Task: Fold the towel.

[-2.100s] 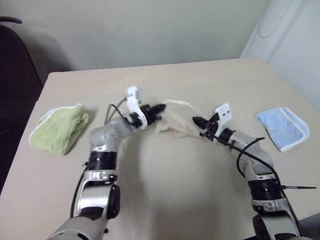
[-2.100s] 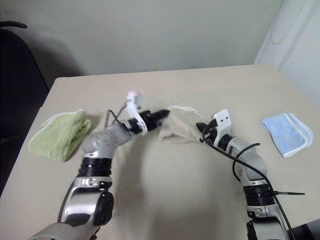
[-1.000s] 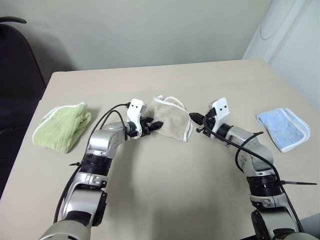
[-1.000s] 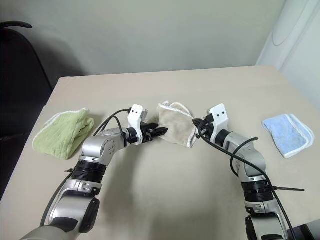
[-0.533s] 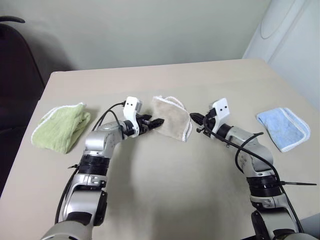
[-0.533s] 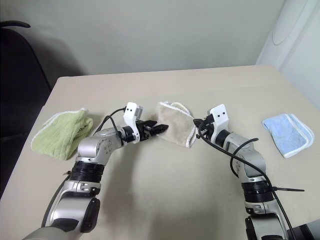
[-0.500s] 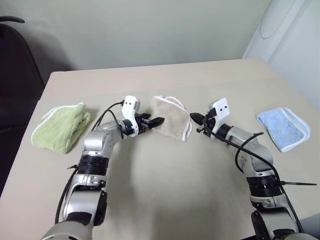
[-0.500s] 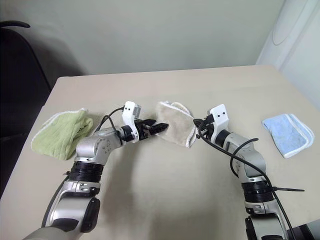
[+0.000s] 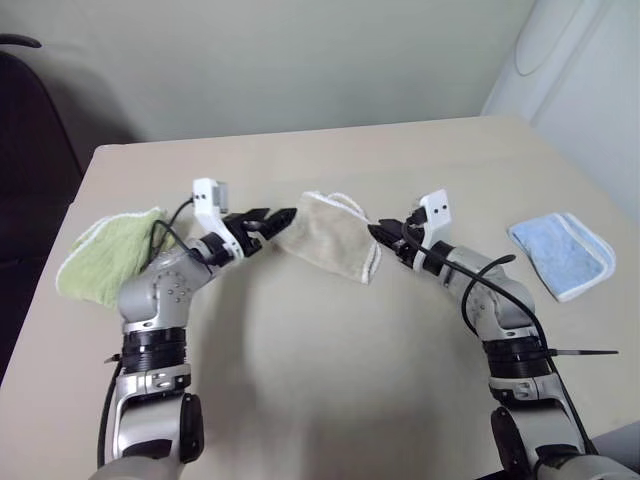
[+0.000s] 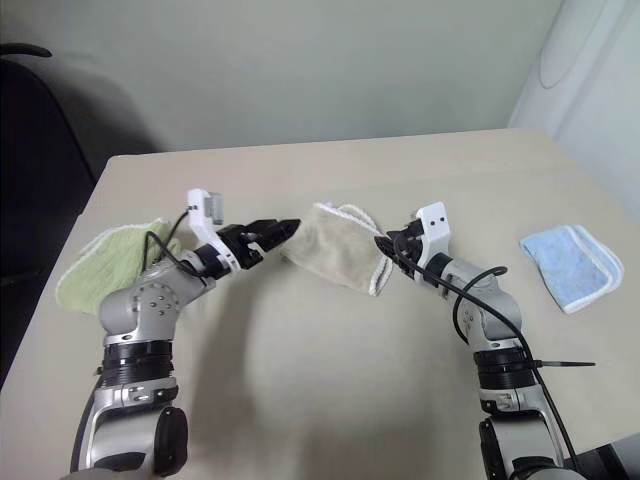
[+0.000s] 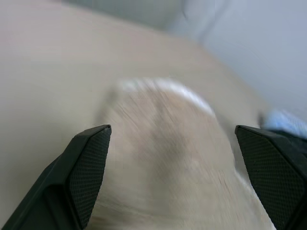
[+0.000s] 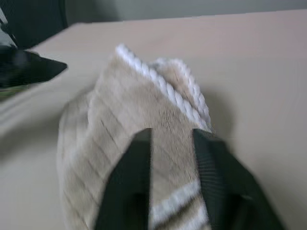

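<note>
the towel (image 9: 330, 235) lies folded in a compact bundle mid-table, toward the far edge. left gripper (image 9: 272, 222) stands spread wide, clear of it. right gripper (image 10: 385, 245) narrowly straddles the towel's edge. remaining: release, withdraw.

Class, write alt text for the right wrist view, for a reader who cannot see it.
A folded beige towel with a white corded edge lies on a tan table, with the right gripper at its near edge, black fingers slightly apart and cloth between them. The left gripper shows dark beyond the towel.
</note>
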Action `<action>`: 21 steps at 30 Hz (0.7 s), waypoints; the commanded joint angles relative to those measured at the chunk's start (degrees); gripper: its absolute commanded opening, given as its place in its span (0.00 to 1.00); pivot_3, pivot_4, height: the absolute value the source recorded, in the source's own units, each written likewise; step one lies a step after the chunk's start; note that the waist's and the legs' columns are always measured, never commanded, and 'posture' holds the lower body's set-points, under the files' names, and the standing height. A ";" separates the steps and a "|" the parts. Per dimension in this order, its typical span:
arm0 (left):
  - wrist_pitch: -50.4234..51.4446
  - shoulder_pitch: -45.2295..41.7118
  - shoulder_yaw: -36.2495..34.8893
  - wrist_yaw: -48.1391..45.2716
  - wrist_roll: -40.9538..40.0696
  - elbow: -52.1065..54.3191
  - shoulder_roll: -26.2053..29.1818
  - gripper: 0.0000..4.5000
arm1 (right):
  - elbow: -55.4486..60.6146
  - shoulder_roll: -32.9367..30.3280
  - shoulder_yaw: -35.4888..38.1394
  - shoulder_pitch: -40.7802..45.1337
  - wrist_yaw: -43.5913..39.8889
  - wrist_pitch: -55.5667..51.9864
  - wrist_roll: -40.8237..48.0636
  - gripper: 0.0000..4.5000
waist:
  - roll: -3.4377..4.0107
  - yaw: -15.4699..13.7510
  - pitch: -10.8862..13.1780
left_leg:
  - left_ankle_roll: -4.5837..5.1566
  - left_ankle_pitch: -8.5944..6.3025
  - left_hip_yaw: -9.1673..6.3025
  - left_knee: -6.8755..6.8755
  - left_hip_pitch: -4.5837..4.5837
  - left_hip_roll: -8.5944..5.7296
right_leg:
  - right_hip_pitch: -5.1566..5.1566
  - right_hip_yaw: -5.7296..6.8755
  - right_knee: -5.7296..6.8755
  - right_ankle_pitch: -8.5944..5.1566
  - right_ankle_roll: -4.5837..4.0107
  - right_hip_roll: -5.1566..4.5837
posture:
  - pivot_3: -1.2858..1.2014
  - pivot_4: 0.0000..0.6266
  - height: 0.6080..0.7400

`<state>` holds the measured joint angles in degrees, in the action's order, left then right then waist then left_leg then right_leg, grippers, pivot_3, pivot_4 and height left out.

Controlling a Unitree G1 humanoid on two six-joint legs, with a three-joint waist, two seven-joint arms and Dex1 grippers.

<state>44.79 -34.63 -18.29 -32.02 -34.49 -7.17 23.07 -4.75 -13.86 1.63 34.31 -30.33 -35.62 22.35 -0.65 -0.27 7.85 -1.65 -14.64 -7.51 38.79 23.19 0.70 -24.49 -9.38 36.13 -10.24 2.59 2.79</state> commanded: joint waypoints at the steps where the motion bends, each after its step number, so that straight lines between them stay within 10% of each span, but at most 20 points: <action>1: 0.04 -0.02 -1.73 2.28 -1.12 3.23 0.70 1.00 | -4.21 1.31 3.33 4.61 -0.25 -1.43 3.43 0.65 | 0.00 -0.12 0.00 | 0.00 0.00 0.00 -0.01 0.01 -0.01 | -0.02 0.00 0.00 -0.01 -0.01 0.00 | 0.52 0.24 0.96; 5: 0.78 1.75 -3.35 3.72 -2.74 5.82 0.99 1.00 | -17.16 1.99 4.79 12.17 -0.37 0.16 2.66 0.98 | 0.00 0.01 0.00 | -0.01 0.01 0.03 0.00 0.17 -0.01 | -0.21 0.02 0.03 -0.04 -0.10 -0.01 | 0.52 0.24 0.96; 21: 2.49 6.81 -3.94 7.87 -6.25 10.97 0.72 1.00 | -45.38 4.25 2.92 24.98 -10.68 5.06 -2.01 0.99 | 0.00 0.30 0.00 | -0.17 0.10 -0.05 -0.34 0.67 0.15 | -0.88 0.04 0.23 0.05 -0.01 -0.01 | 0.52 0.24 0.96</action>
<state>46.96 -28.10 -21.51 -24.55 -39.54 0.66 23.68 -50.76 -9.76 4.47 57.69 -38.95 -30.41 20.29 -0.65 0.03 7.85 -1.82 -14.55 -7.56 38.45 23.87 0.85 -25.37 -9.34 36.36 -10.19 2.57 2.78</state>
